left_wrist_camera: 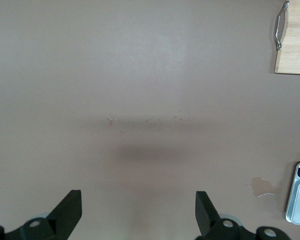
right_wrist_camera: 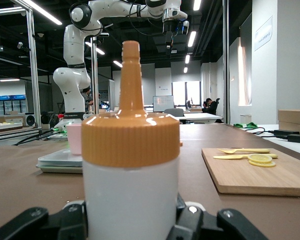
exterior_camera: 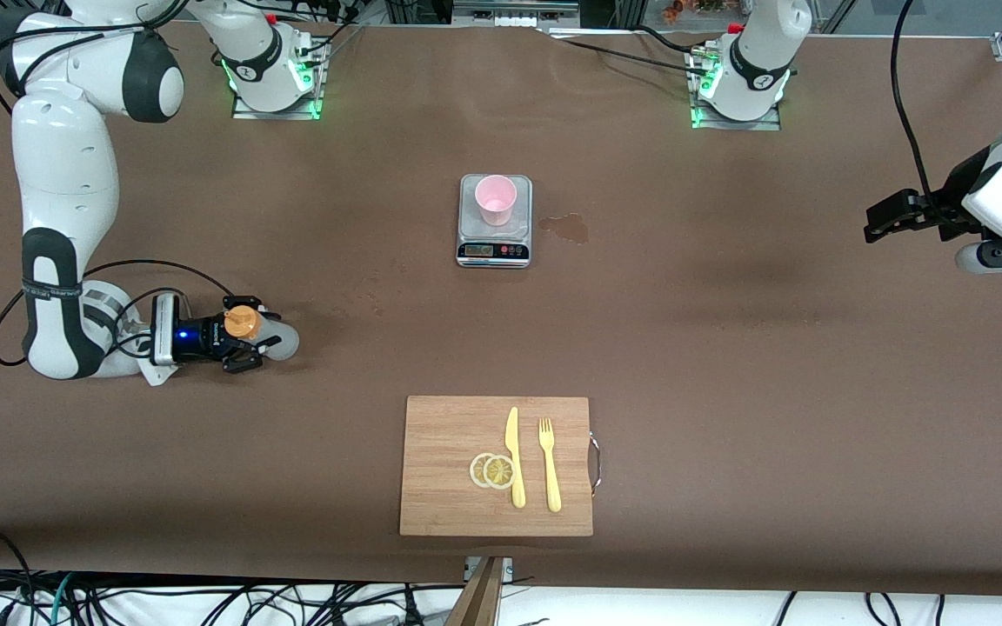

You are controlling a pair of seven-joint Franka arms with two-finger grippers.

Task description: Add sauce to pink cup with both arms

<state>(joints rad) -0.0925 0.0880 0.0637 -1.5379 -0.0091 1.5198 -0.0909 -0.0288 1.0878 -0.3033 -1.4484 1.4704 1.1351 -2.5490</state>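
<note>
My right tool (exterior_camera: 250,342) sits low at the counter's right-arm end, fingers straddling the frosted-white squeeze bottle w/ orange nozzle cap (exterior_camera: 250,330); can't tell if they're still pinching it. I'd finish opening them, back away and leave the bottle standing, clear of the pale pink plastic cup (exterior_camera: 496,200) on the small grey scale (exterior_camera: 494,250) mid-counter. Left tool (exterior_camera: 897,217) waits spread wide over the left-arm edge.

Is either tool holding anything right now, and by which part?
The right tool sits around the sauce bottle at its white body, below the orange cap; whether it grips cannot be told. The left tool is open and empty.

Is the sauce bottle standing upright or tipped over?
Upright: the sauce bottle stands on the table, orange nozzle pointing straight up, between the right gripper's jaws.
</note>
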